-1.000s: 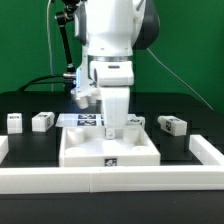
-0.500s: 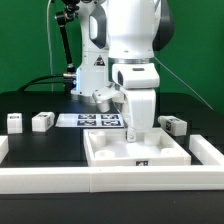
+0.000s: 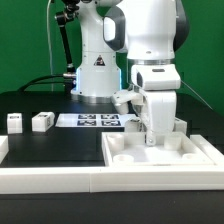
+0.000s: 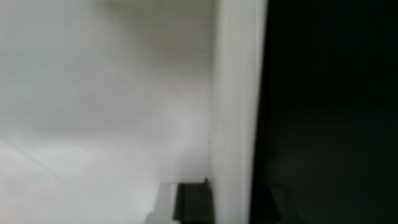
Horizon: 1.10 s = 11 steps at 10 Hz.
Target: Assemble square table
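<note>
The square table's white slab point(image 3: 130, 152), with raised rims, lies on the black work surface at the exterior view's right, against the front rail. My gripper point(image 3: 152, 138) reaches straight down and is shut on the slab's far rim. In the wrist view the rim point(image 4: 237, 100) runs between my two dark fingers, with my gripper point(image 4: 237, 203) closed across it and the slab's flat face point(image 4: 107, 110) to one side. Two small white tagged legs point(image 3: 13, 121) point(image 3: 42, 121) stand at the far left. Another leg point(image 3: 180, 125) shows just behind the arm.
The marker board point(image 3: 92, 121) lies flat behind the slab, in the middle. A long white rail point(image 3: 60, 181) edges the front of the black surface, with side rails running back from its ends point(image 3: 3, 148) point(image 3: 210, 150). The robot's base point(image 3: 95, 75) stands behind.
The gripper has moved to the exterior view's right, dragging the slab with it from the middle to the right end of the front rail. The legs at the left stayed put.
</note>
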Tool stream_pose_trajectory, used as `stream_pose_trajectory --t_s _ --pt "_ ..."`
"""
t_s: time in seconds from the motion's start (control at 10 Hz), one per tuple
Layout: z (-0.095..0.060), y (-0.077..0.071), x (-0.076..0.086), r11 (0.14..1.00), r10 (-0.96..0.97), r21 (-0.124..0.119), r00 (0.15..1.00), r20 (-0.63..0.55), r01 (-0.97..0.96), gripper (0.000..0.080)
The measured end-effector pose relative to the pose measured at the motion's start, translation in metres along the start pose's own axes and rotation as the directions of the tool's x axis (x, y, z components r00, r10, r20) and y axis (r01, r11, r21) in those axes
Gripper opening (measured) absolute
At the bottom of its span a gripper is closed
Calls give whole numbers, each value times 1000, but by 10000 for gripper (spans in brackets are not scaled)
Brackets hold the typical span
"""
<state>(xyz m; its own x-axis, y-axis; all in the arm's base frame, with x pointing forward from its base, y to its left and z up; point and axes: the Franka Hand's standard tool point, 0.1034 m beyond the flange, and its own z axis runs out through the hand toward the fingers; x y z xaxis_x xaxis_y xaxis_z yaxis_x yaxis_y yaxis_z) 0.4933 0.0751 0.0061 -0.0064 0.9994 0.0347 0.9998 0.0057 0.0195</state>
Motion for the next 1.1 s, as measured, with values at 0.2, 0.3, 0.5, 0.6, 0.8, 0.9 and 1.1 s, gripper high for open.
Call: stream_pose_trajectory --t_s 0.2,0.3,0.5,0.6,0.8,0.9,1.1 --pt "-1 1 5 1000 6 15 1000 6 -6 61" --pt "0 1 4 1000 8 17 1000 6 -8 61" --pt "0 0 3 1000 9 18 1000 6 -10 61" --pt "1 0 3 1000 10 19 1000 6 -10 153" --pt "1 0 2 1000 12 20 1000 6 -12 430" --pt "-2 0 1 1000 17 16 1000 7 -17 596" --pt "-17 3 0 1000 22 -4 1000 12 -21 633"
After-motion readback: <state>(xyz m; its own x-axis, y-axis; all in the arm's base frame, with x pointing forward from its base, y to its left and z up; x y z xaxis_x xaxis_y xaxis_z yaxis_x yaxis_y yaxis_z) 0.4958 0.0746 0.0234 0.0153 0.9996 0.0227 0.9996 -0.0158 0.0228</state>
